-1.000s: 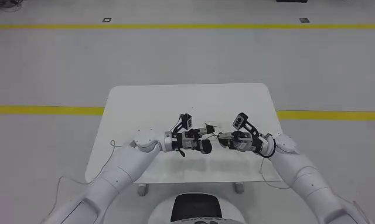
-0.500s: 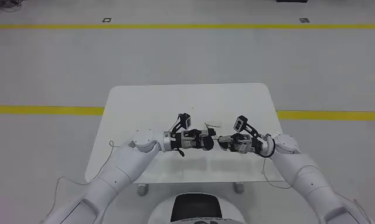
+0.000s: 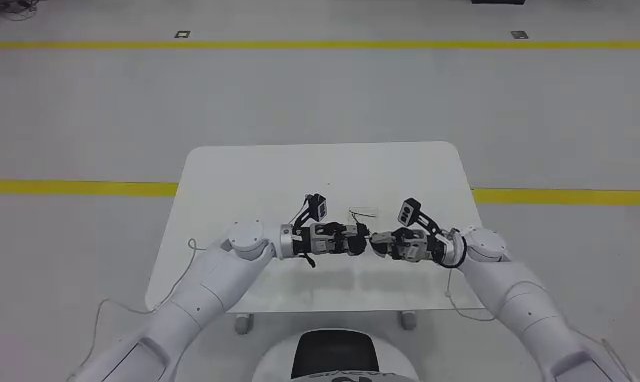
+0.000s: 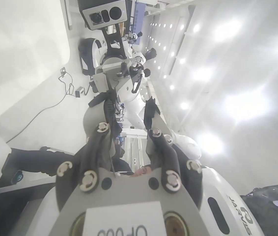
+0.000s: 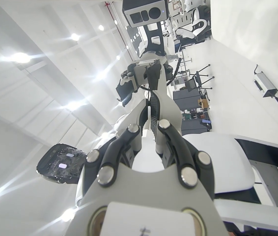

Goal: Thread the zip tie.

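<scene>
Just over the near half of the white counter (image 3: 250, 172), the black zip tie (image 5: 154, 109) spans the two grippers, which meet tip to tip. The right gripper (image 5: 148, 126) has its fingers pinched on the ribbed strap. The left gripper (image 4: 129, 116) has its fingers spread, with the strap lying along one of them.

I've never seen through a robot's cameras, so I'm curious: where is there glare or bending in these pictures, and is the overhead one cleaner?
Left wrist view: ceiling lights bloom into large white patches, and straight edges bow like through a fisheye lens. Right wrist view: lamps throw star-shaped streaks, with the same bowing. Top view: even light on the table, no glare, lines straight.
</scene>
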